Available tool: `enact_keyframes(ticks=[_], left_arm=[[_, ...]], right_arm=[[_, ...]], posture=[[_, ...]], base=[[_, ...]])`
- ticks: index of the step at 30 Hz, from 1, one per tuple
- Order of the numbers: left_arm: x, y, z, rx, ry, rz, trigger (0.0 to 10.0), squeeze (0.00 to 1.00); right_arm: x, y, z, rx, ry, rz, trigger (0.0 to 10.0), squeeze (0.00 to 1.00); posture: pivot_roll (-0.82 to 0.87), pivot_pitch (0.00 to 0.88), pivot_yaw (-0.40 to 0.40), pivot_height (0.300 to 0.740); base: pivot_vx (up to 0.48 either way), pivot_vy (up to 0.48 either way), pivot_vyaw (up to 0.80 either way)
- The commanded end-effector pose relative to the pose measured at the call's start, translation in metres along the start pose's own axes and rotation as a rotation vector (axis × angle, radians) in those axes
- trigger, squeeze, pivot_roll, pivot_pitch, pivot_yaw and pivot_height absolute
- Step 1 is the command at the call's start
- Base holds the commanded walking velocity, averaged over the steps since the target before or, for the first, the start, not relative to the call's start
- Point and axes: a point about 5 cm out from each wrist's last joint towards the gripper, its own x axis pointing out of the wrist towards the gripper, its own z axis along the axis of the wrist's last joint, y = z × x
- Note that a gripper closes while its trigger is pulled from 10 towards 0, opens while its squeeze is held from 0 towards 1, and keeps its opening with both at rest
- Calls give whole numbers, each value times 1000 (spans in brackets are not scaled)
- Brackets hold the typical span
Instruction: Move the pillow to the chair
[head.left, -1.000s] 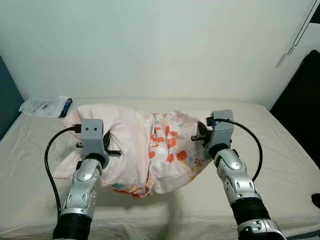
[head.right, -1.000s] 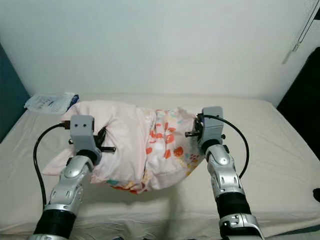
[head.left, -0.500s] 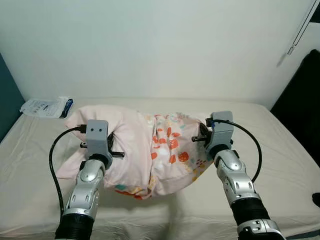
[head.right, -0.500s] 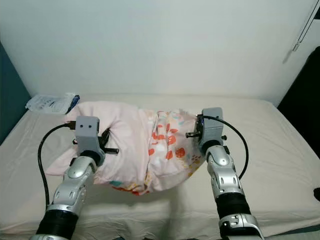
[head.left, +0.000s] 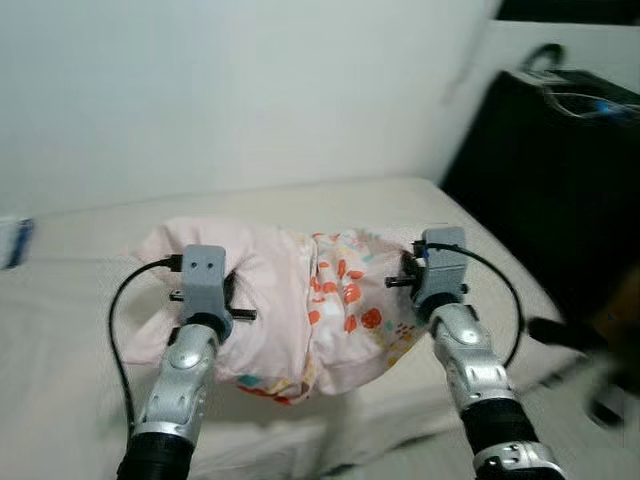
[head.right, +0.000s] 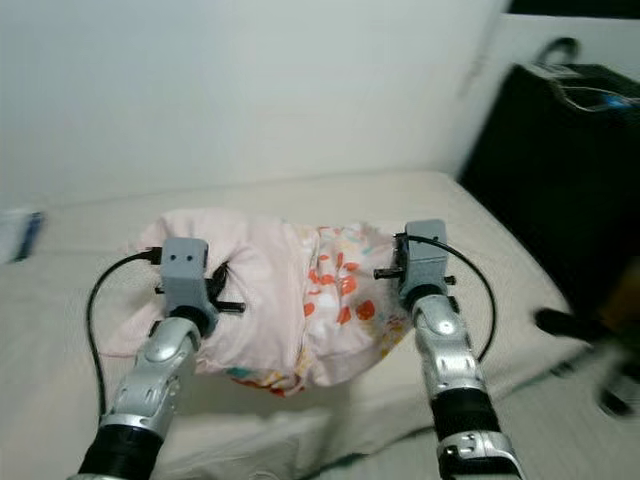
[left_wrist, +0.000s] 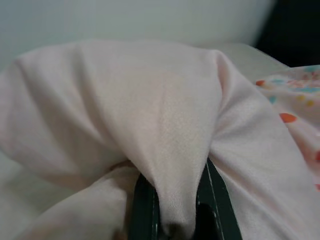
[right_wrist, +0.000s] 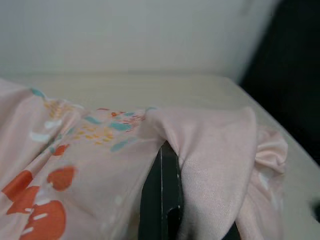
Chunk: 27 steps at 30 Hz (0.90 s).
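A soft, pale pink pillow (head.left: 290, 300) hangs bunched between the two arms, above the cream-sheeted bed (head.left: 70, 330). Its cloth is smooth and slightly glossy; the half toward the robot's right is printed with orange-red, teal and yellow blots, the left half plain pink. The lower edge sags in loose folds just over the mattress.

The left gripper (left_wrist: 172, 210) has its black jaws pinching a ridge of plain pink fabric, which rises as a tight fold between them. The right gripper (right_wrist: 167, 200) has its jaws pressed on a fold at the printed end, the cloth draped over one finger. Both silver forearms reach forward and up, wrists level, each topped by a grey camera block with a black cable looping back.

A white wall (head.left: 250, 90) stands behind the bed. A dark, blurred piece of furniture (head.left: 540, 180) stands on the right beside the bed. No readable writing shows.
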Motion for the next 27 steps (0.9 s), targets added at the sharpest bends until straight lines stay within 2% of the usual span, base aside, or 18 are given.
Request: enact_keyframes(ticks=[1, 22, 27], left_arm=[[3, -14, 10, 13, -45, -62, 10000, 0], [3, -12, 9, 15, -39, -45, 10000, 0], [4, -13, 9, -17, -39, -35, 10000, 0]], right_arm=[[3, 2, 8, -26, -27, 10, 10000, 0], [3, 4, 5, -29, -17, 19, 10000, 0], [2, 5, 5, -27, -16, 23, 10000, 0]], posture=[[-82, 0, -77, 740], [-75, 0, -88, 740], [-72, 0, -92, 740]], base=[[0, 0, -800], [0, 0, -800], [0, 0, -800]])
